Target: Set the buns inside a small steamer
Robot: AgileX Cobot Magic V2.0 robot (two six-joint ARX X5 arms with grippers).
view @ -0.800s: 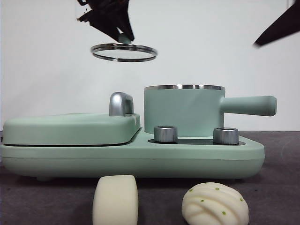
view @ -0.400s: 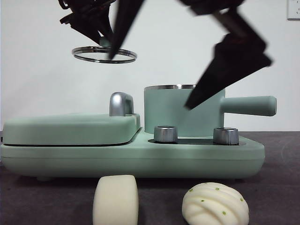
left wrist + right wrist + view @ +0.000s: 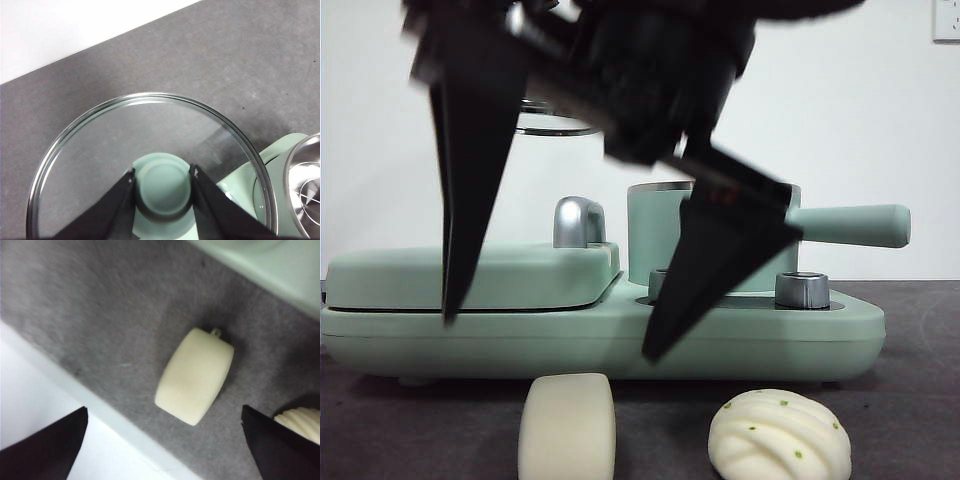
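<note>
Hovering right claw, plain bun below

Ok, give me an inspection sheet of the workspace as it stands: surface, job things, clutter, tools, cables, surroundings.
Surface: dark grey table, no spills seen.
Job's things: plain bun and pleated bun lie on the table in front of the green cooker; the small steamer sits on the cooker, uncovered.
Lid: glass lid held in the air by its green knob.
Clutter: nothing seen.
Tools: left tool shut on the knob; right tool open wide above the plain bun, not touching it.
Cables: nothing seen.
Surroundings: white wall behind the table.
</note>
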